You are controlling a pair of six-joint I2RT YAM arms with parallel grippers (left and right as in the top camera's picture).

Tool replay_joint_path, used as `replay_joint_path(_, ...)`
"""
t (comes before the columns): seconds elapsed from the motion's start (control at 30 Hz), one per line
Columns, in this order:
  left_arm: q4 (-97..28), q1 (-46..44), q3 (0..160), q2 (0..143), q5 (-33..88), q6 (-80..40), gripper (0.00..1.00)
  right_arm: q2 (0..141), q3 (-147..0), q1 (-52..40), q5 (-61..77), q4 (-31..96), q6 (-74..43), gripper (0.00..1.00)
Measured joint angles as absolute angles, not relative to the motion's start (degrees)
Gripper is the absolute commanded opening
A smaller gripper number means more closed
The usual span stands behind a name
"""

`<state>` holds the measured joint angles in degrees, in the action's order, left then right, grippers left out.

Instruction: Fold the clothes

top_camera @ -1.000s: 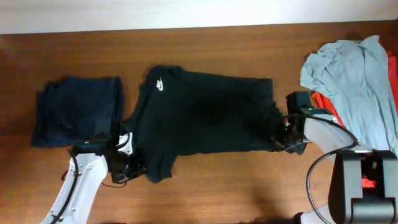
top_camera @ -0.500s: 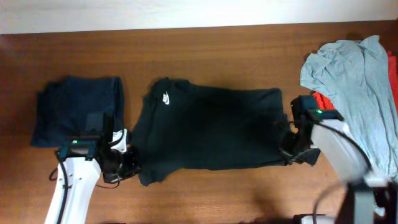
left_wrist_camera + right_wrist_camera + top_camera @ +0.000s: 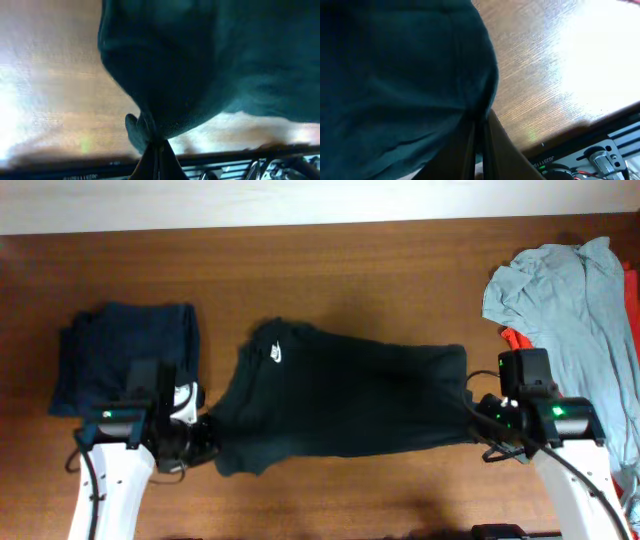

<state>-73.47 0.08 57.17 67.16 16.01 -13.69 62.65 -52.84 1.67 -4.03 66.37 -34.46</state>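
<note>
The clothes, a black T-shirt [image 3: 340, 400] with a small white logo [image 3: 276, 354], hang stretched between my two grippers over the middle of the table. My left gripper [image 3: 203, 448] is shut on the shirt's lower left corner [image 3: 160, 125]; the cloth bunches at the fingertips [image 3: 157, 150]. At the shirt's right edge [image 3: 475, 100], my right gripper [image 3: 478, 425] is shut on the hem. In the right wrist view the pinch [image 3: 481, 131] shows cloth caught between the dark fingers.
A folded dark navy garment [image 3: 125, 358] lies at the left, just behind my left arm. A light grey shirt [image 3: 565, 300] is heaped at the right over a red one [image 3: 520, 345]. The wooden table [image 3: 380, 260] has bare room behind the shirt.
Both arms have risen and drawn slightly apart, pulling the shirt taut and a little forward. The right gripper has closed fully on the hem.
</note>
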Motion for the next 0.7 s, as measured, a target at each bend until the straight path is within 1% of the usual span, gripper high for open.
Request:
replay_joint_path(0.1,-73.28,0.08,64.25,67.02,15.84,-11.29,0.01,60.27,-54.30,1.67,-3.77,66.00,-32.42,0.04)
replay_joint_path(0.2,-73.56,0.08,73.82,66.48,15.05,-9.06,0.01,57.45,-59.46,1.67,-3.42,67.88,-30.72,0.04)
replay_joint_path(0.3,-76.58,0.08,85.10,65.54,13.37,-7.22,0.01,54.37,-67.90,1.67,-3.38,71.05,-29.65,0.04)
replay_joint_path(0.53,-86.87,0.08,111.72,64.36,8.64,-5.52,0.01,50.28,-91.90,1.67,-2.85,83.09,-27.57,0.04)
replay_joint_path(0.6,-88.23,0.08,118.63,63.92,7.18,-5.34,0.00,49.91,-97.51,1.67,-2.76,84.29,-26.96,0.04)
replay_joint_path(0.7,-88.88,0.08,127.50,63.57,5.72,-5.30,0.01,49.65,-101.95,1.67,-2.70,84.88,-26.61,0.04)
